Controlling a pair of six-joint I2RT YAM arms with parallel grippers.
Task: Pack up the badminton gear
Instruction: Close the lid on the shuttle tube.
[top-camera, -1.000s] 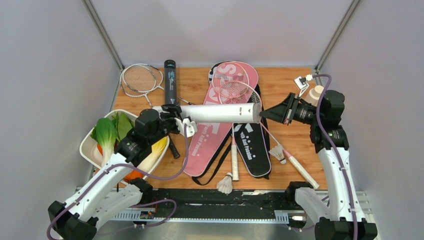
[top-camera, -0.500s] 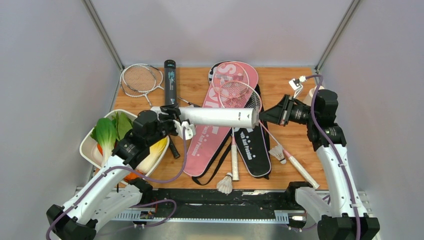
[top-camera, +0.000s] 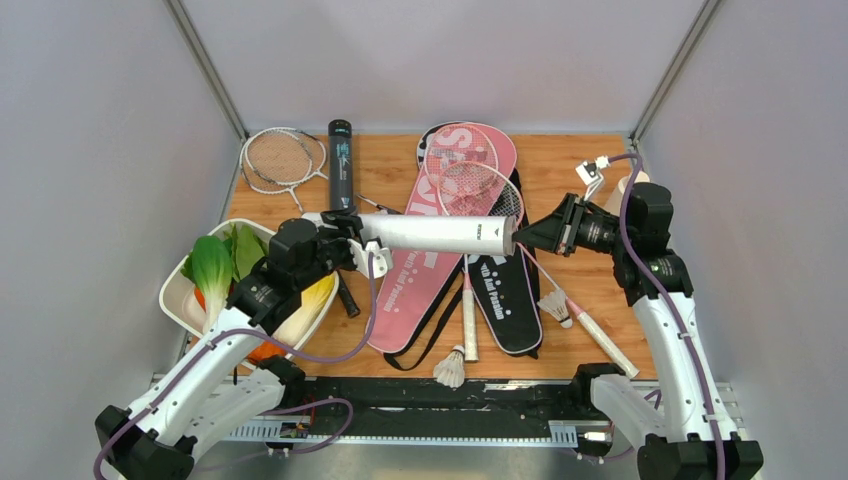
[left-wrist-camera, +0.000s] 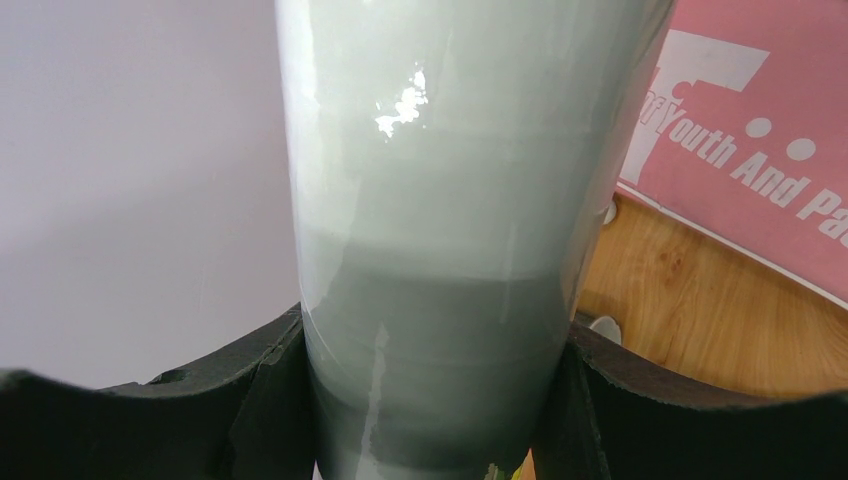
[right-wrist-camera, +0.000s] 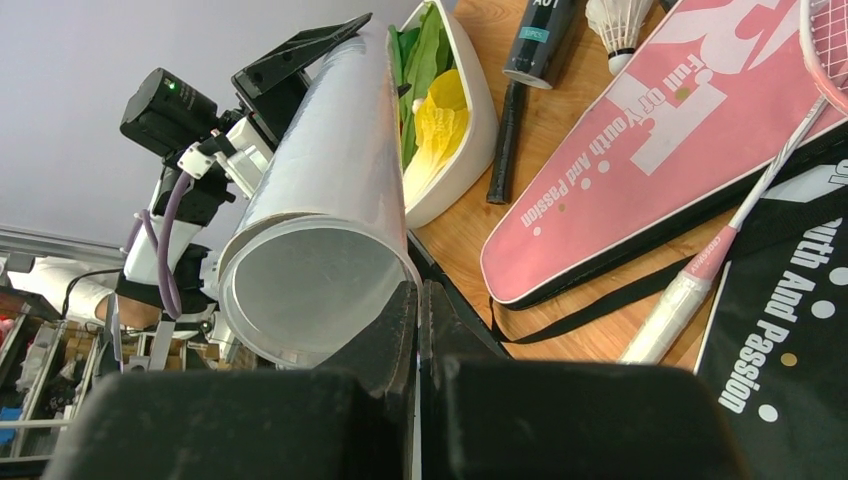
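Observation:
My left gripper (top-camera: 352, 240) is shut on a white tube (top-camera: 435, 233) near its left end and holds it level above the bags; both pads press its sides (left-wrist-camera: 440, 250). My right gripper (top-camera: 522, 237) is shut on the rim of the tube's right end (right-wrist-camera: 320, 200). A pink bag (top-camera: 405, 300) and a black bag (top-camera: 505, 295) lie under the tube. Pink rackets (top-camera: 462, 160) lie across them. Silver rackets (top-camera: 280, 158) and a black tube (top-camera: 340, 163) lie at the back left. Two shuttlecocks (top-camera: 452, 368) (top-camera: 556, 306) lie near the front.
A white tray (top-camera: 175, 290) of vegetables stands at the left, under my left arm. A small white bottle with a tan cap (top-camera: 625, 188) stands at the right edge behind my right wrist. Grey walls close in both sides and the back.
My right gripper has moved left, following the tube's right end. The white tube has shifted slightly left in my left gripper.

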